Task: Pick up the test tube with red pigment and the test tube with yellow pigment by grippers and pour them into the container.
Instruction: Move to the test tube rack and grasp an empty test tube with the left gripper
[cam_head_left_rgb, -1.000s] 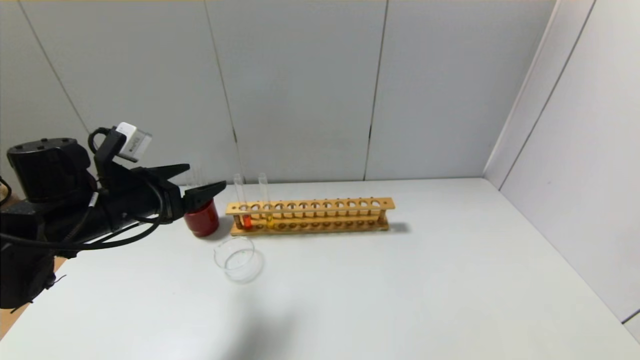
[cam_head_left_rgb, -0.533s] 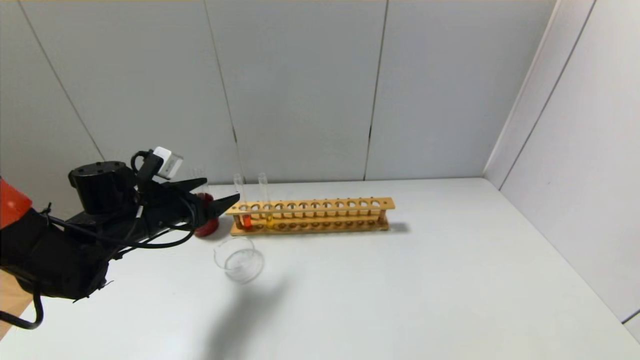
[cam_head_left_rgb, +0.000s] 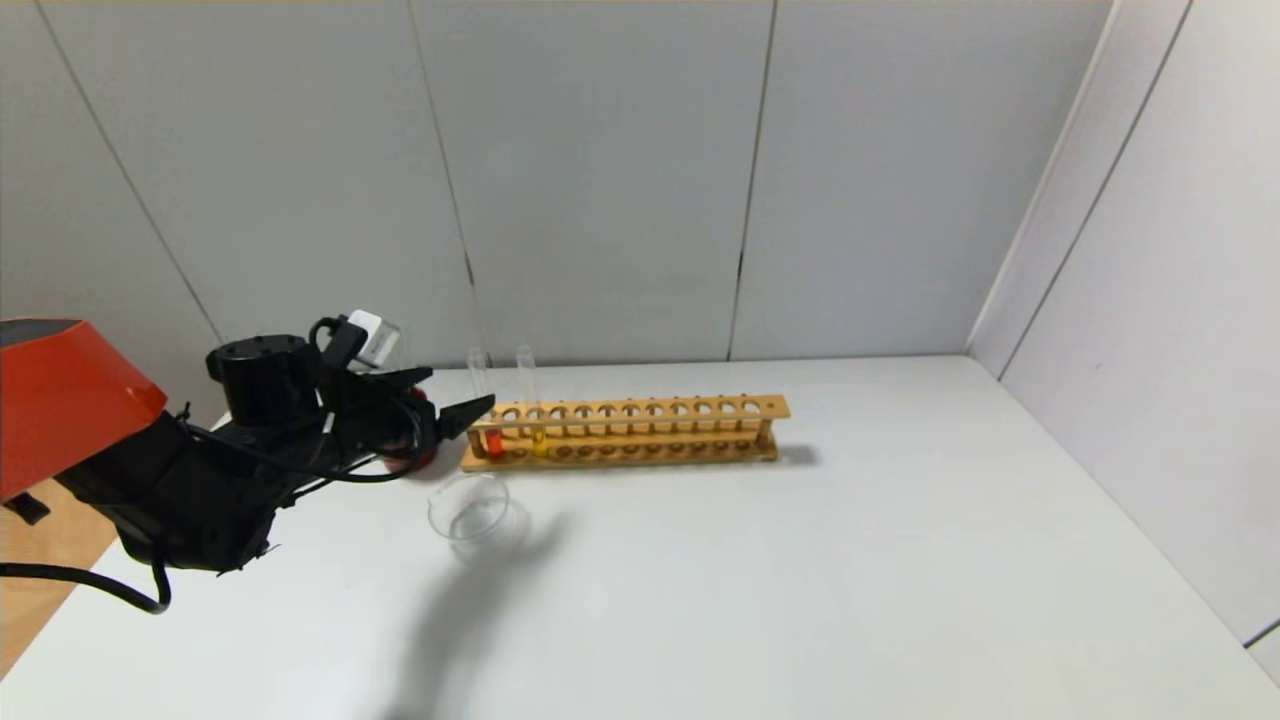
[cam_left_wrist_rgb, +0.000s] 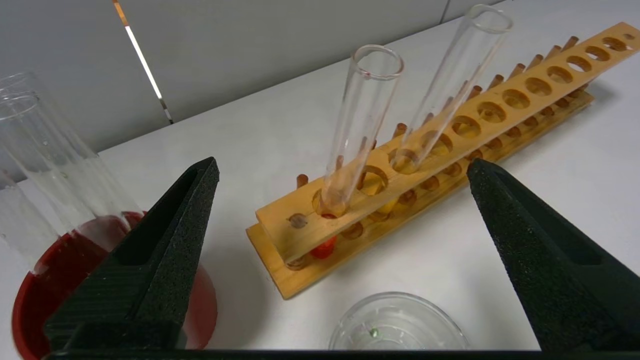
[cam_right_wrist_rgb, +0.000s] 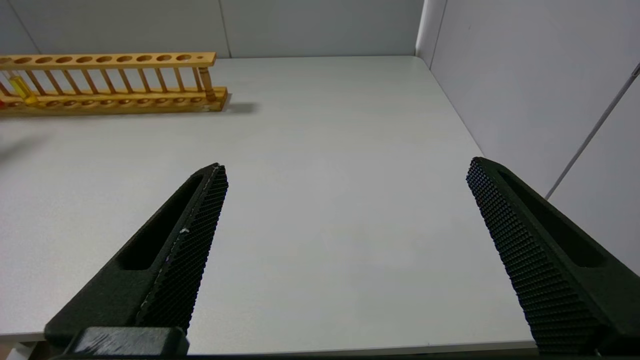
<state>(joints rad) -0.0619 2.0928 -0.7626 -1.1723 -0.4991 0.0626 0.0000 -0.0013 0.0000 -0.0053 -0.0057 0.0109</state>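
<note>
The test tube with red pigment (cam_head_left_rgb: 481, 398) stands in the first hole at the left end of a wooden rack (cam_head_left_rgb: 640, 430). The test tube with yellow pigment (cam_head_left_rgb: 527, 392) stands two holes along. My left gripper (cam_head_left_rgb: 462, 389) is open and empty, just left of the rack's end, fingertips level with the tubes. In the left wrist view the gripper (cam_left_wrist_rgb: 344, 165) frames the red tube (cam_left_wrist_rgb: 362, 115) and the yellow tube (cam_left_wrist_rgb: 452, 80), touching neither. The container (cam_head_left_rgb: 468, 512), a clear glass dish, sits in front of the rack's left end (cam_left_wrist_rgb: 400, 325). My right gripper (cam_right_wrist_rgb: 345, 167) is open and empty over bare table.
A dark red cup (cam_left_wrist_rgb: 35, 285) holding colourless clear tubes (cam_left_wrist_rgb: 50, 160) stands left of the rack, mostly hidden behind my left gripper in the head view. The rack (cam_right_wrist_rgb: 110, 80) has several empty holes. Grey walls stand at the back and right.
My left arm has moved right and down, bringing its open gripper from over the red cup to the rack's left end. The tubes and dish have not moved.
</note>
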